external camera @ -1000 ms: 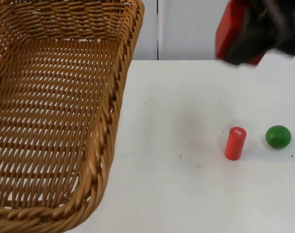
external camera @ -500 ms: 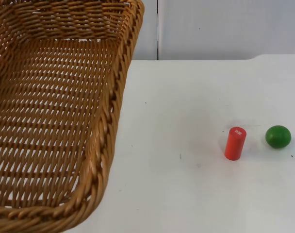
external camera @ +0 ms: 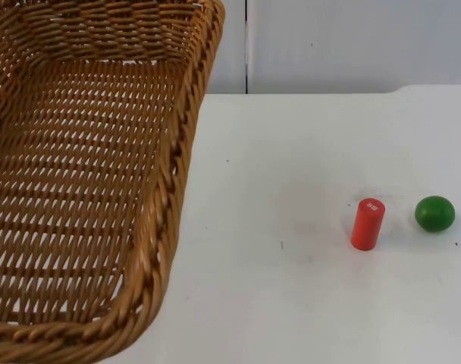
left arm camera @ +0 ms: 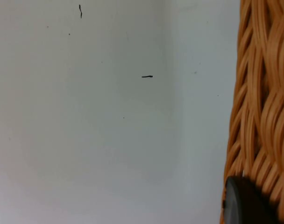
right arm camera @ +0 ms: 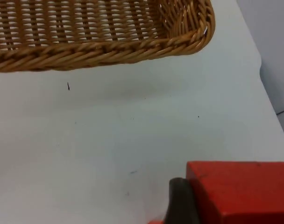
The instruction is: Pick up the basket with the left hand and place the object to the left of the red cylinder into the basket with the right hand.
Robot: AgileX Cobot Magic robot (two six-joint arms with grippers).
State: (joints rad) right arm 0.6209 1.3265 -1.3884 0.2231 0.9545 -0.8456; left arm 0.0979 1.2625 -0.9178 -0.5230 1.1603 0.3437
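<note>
The wicker basket (external camera: 167, 199) hangs tilted over the table's left side, close to the top camera. My left gripper (left arm camera: 259, 205) is shut on its rim (left arm camera: 262, 102), with one black fingertip (left arm camera: 244, 201) pressed against the weave. A red cylinder (external camera: 368, 224) stands upright on the table at the right. My right gripper (right arm camera: 212, 205) is shut on a red block (right arm camera: 240, 189), a dark fingertip (right arm camera: 179, 201) against its side. It holds the block above the table, some way from the basket's edge (right arm camera: 109, 52).
A green ball (external camera: 434, 213) lies just right of the red cylinder. The white table (external camera: 291, 152) ends at the grey partition wall (external camera: 352, 45) at the back.
One second ago the right gripper with the red block was at the upper right of the top view; it has since moved out of that view. The basket, cylinder and ball have stayed put.
</note>
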